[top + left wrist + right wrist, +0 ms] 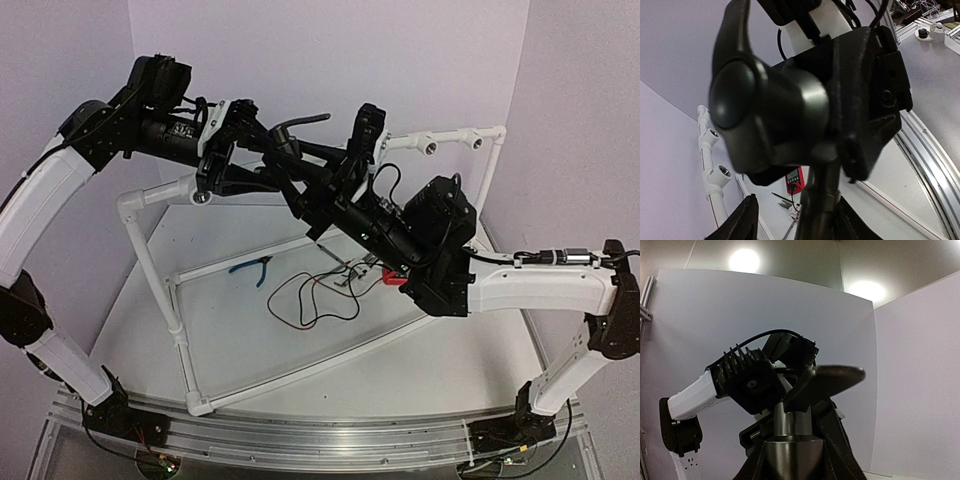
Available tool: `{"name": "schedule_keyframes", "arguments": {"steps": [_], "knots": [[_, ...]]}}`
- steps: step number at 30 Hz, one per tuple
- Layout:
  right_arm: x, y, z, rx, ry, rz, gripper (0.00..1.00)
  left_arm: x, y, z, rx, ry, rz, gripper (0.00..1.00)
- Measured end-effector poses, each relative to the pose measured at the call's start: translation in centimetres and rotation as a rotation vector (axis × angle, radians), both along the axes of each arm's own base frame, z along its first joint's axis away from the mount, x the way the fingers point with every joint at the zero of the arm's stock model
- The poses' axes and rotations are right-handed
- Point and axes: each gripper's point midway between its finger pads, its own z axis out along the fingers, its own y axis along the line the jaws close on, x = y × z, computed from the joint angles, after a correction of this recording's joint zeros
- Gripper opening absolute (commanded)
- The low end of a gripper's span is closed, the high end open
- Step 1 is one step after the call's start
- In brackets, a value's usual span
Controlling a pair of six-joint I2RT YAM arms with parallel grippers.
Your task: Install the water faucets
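Observation:
The dark metal water faucet (290, 135) hangs high over the table between both arms, its lever handle (302, 121) pointing right. From below, my right gripper (300, 180) is shut on the faucet's silver-grey body (790, 450), and the lever (832, 380) sticks out above the fingers. My left gripper (268, 150) comes in from the left. In its wrist view the faucet (770, 115) fills the frame. Its stem (820, 205) runs down between the jaws, close to the right finger (852, 222) and apart from the left finger (742, 220). The left gripper (799, 220) is open around that stem.
A white pipe frame (150, 250) stands on the table, with round sockets (430, 143) on its top rail, also in the left wrist view (722, 172). Blue-handled pliers (250, 268), a red multimeter (395, 278) and looping wires (310, 297) lie inside the frame.

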Motion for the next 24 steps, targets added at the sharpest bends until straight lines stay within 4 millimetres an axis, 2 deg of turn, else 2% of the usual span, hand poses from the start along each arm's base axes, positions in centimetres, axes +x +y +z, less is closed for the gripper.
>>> {"name": "schedule_keyframes", "arguments": {"steps": [3, 6, 9, 17, 18, 20, 24], "knots": [[0.4, -0.2, 0.3, 0.009, 0.000, -0.007, 0.00, 0.0, 0.0, 0.1, -0.005, 0.008, 0.001, 0.28], [1.3, -0.5, 0.2, 0.011, 0.011, -0.016, 0.00, -0.1, 0.0, 0.1, -0.006, 0.008, -0.004, 0.23], [1.9, -0.6, 0.2, 0.015, 0.028, -0.002, 0.00, -0.2, 0.0, 0.0, -0.002, 0.004, -0.015, 0.02], [2.7, -0.4, 0.0, 0.014, 0.052, 0.051, 0.01, 0.5, 0.2, -0.3, 0.011, -0.011, 0.019, 0.00], [2.8, -0.4, 0.0, 0.013, 0.052, 0.052, 0.06, 0.7, 0.2, -0.3, 0.011, -0.017, 0.027, 0.00], [3.0, -0.5, -0.1, 0.009, 0.051, 0.047, 0.30, 1.2, 0.0, -0.4, 0.006, -0.028, 0.045, 0.00], [3.7, -0.6, -0.4, -0.003, 0.054, 0.019, 0.55, 2.3, -0.5, -0.6, -0.004, -0.058, 0.085, 0.00]]}}
